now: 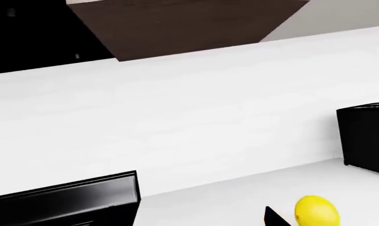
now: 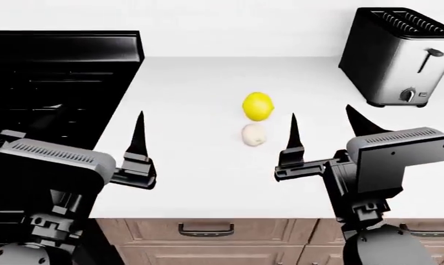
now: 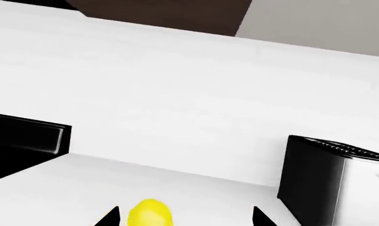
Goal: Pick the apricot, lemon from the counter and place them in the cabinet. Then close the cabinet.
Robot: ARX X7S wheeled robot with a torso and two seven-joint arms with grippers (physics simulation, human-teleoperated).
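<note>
Two fruits are seen on the counter (image 2: 207,99): the lemon (image 2: 257,106) just behind the apricot (image 2: 254,134) nearer the robot. The right gripper (image 2: 321,130) and left gripper (image 2: 96,132) are held spread wide, empty. No legible writing is found on the toaster (image 2: 398,55).

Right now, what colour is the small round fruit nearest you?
Pale cream: the small round apricot, clearest in the head view.

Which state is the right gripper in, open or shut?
Open: the right gripper has its fingers spread wide apart above the counter, gripping nothing.
</note>
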